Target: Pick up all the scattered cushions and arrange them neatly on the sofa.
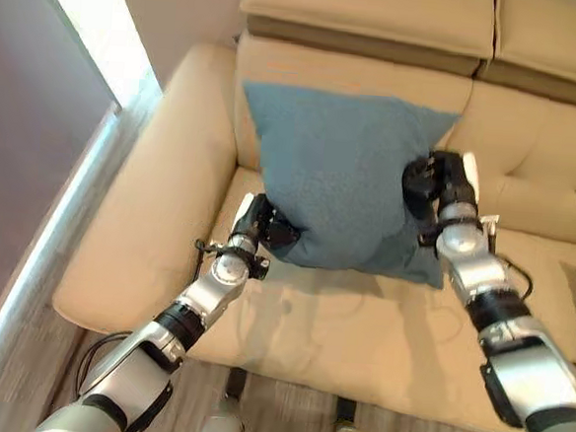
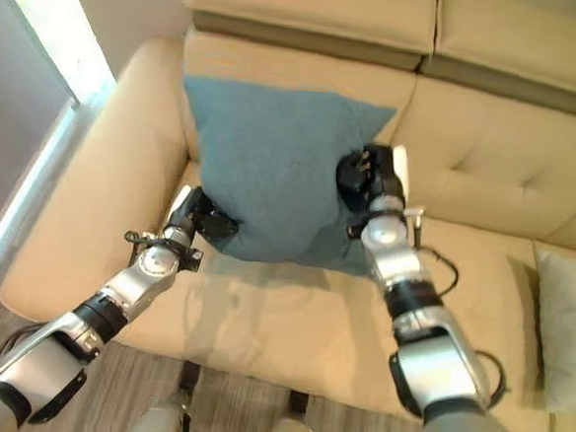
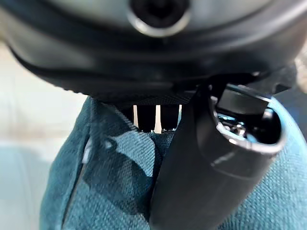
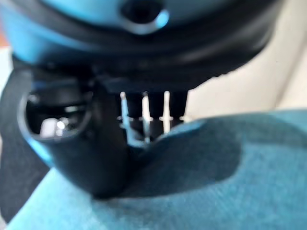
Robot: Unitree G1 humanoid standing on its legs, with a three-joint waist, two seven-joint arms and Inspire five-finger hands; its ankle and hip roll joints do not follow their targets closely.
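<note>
**Desk:** What does the frame show?

**Photographer:** A blue cushion (image 1: pixel 335 175) hangs in front of the backrest of a cream sofa (image 1: pixel 159 217), at the sofa's left end beside the armrest, held between both of the robot's hands. The left hand (image 1: pixel 265 224) pinches the cushion's lower left corner, thumb on the near face and fingers (image 3: pixel 156 116) behind the fabric. The right hand (image 1: pixel 436 185) is clamped on the right edge, higher up, thumb in front and fingers (image 4: pixel 154 112) over the back.

**Desk:** Which relation matters for the next move?

**Photographer:** The cushion lies between the two hands, its far face towards the backrest and its bottom edge above the seat. Both hands are on it, so neither is nearer; the left grips low, the right high. It is roughly square, with no clear long axis, and tilts slightly. My reading: the placement is nearly done, and letting go calls for the cushion to rest squarely on the backrest first.

**Desk:** Anything else? Any labels?

**Photographer:** A pale cushion (image 2: pixel 567 325) lies on the seat at far right. No legible writing anywhere.
</note>
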